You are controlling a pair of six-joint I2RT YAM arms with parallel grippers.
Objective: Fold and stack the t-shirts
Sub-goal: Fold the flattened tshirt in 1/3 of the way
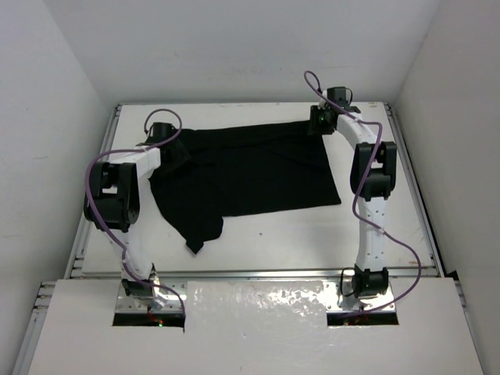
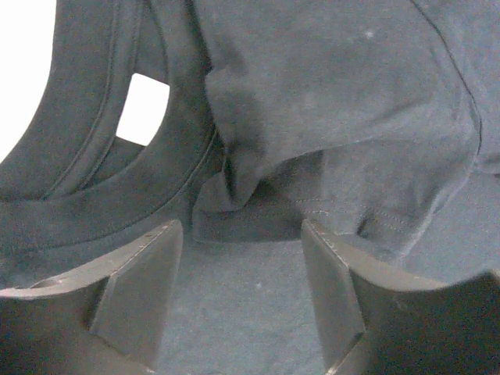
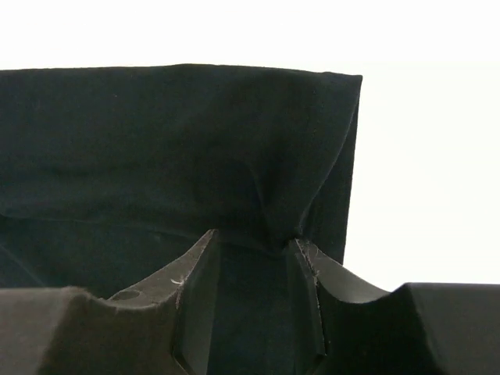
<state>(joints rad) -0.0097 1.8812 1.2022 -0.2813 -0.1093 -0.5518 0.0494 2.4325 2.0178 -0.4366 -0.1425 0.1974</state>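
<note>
The black t-shirt (image 1: pixel 250 176) lies spread on the white table, with one sleeve trailing toward the near left. My left gripper (image 1: pixel 166 142) is over the shirt's left end by the neck. In the left wrist view it (image 2: pixel 242 234) is open, with flat cloth between the wide-apart fingers and the round collar (image 2: pixel 94 195) just to the left. My right gripper (image 1: pixel 320 117) is at the shirt's far right corner. In the right wrist view it (image 3: pixel 251 242) stands partly open, its jaws straddling a pucker of the shirt (image 3: pixel 180 148).
The white table (image 1: pixel 312 234) has raised rails along its edges (image 1: pixel 422 195). White walls close in on the left, back and right. Purple cables loop along both arms. A glossy board (image 1: pixel 258 301) covers the near edge between the arm bases.
</note>
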